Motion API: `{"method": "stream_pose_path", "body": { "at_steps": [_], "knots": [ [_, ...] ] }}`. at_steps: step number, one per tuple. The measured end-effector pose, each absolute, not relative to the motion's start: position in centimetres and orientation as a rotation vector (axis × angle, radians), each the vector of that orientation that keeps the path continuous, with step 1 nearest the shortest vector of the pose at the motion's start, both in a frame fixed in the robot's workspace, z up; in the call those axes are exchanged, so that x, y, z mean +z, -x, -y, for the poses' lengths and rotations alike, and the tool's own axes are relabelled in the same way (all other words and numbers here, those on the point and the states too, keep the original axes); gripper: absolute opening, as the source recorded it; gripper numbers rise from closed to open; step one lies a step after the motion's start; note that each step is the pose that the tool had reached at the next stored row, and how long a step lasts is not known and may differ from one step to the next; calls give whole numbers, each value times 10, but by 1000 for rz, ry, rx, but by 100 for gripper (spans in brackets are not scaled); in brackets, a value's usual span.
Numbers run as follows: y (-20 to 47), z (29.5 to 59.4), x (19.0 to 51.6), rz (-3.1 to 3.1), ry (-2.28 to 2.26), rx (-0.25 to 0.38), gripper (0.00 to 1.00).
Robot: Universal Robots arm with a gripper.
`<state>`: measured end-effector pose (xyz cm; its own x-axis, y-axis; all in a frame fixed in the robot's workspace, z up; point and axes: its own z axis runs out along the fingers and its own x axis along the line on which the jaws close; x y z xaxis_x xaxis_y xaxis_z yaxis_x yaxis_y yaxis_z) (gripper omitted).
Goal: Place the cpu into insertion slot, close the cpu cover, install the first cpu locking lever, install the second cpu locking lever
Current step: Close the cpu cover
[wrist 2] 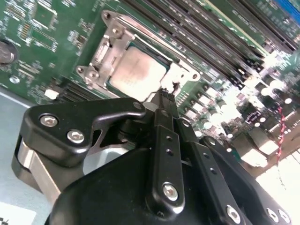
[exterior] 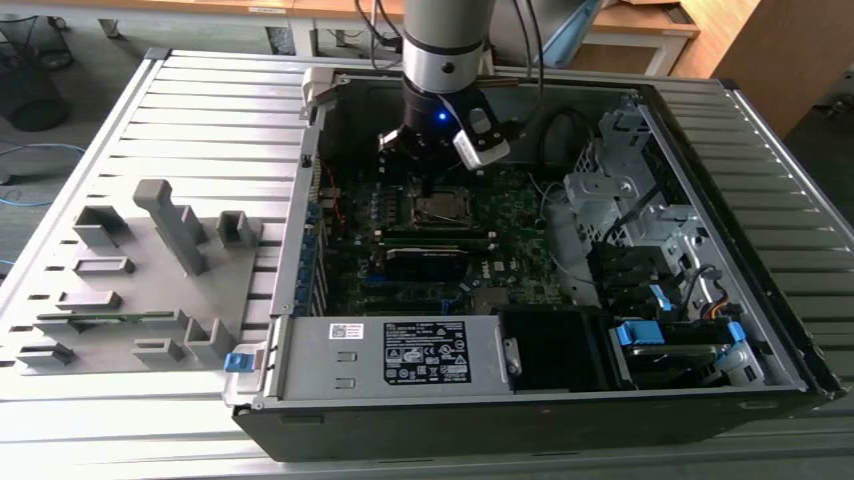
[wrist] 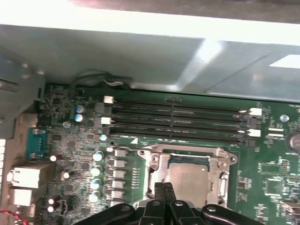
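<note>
Gripper (wrist: 164, 191) is clenched tight on nothing, its tips just beside the cpu (wrist: 190, 180), which sits in the insertion slot (exterior: 438, 208) at the centre of the exterior view. The cpu cover (wrist: 220, 171) looks lowered over it, hard to confirm. Risk: the narrow tips skid off the cover's edge and scrape the board.

- In the exterior view, soft even room light covers the slatted worktop (exterior: 200, 110). The inside of the computer case (exterior: 534, 425) lies in dim shadow, and a small blue lamp (exterior: 441, 117) glows there.
- In the second wrist view, glare washes part of the motherboard (wrist 2: 262, 61) white, and the cpu (wrist 2: 138, 72) shines pale.
- In the first wrist view, a bright streak reflects off the case wall (wrist: 208, 51), and the end effector (wrist: 163, 190) reads flat black.
</note>
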<state>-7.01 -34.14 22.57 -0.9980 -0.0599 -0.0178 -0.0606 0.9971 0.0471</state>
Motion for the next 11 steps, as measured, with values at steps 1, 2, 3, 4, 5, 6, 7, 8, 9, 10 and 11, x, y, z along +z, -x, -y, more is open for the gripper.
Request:
{"method": "stream_pose_path", "body": {
  "at_steps": [1, 2, 3, 4, 5, 6, 7, 8, 9, 10, 11],
  "knots": [
    [68, 341, 226, -3123, 94, 74, 11],
    [66, 341, 226, -3123, 94, 74, 11],
    [64, 341, 226, -3123, 94, 74, 11],
    [62, 341, 226, -3123, 94, 74, 11],
    [59, 341, 226, -3123, 94, 74, 11],
    [57, 341, 226, -3123, 94, 74, 11],
    [55, 341, 226, -3123, 94, 74, 11],
    [53, 341, 226, -3123, 94, 74, 11],
    [51, 341, 226, -3123, 94, 74, 11],
    [49, 341, 226, -3123, 94, 74, 11],
    [48, 341, 226, -3123, 94, 74, 11]
  ]
}}
